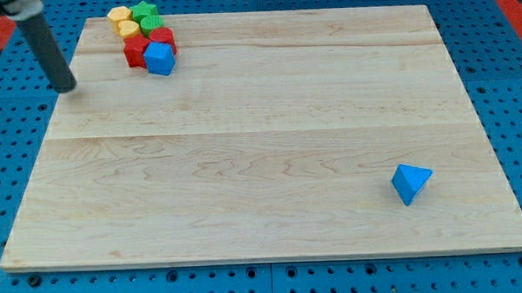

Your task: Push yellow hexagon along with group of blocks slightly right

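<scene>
A tight group of blocks sits at the board's top left. It holds a yellow hexagon (119, 16), a second yellow block (129, 29), a green star-like block (145, 11), another green block (151, 24), a red block (162, 39), another red block (136, 52) and a blue block (159, 58). My tip (65, 86) is moving at the board's left edge, to the left of and below the group, apart from it. The dark rod slants up to the view's top left.
A blue triangular block (410, 182) lies alone at the lower right of the wooden board (270, 146). A blue perforated table surrounds the board.
</scene>
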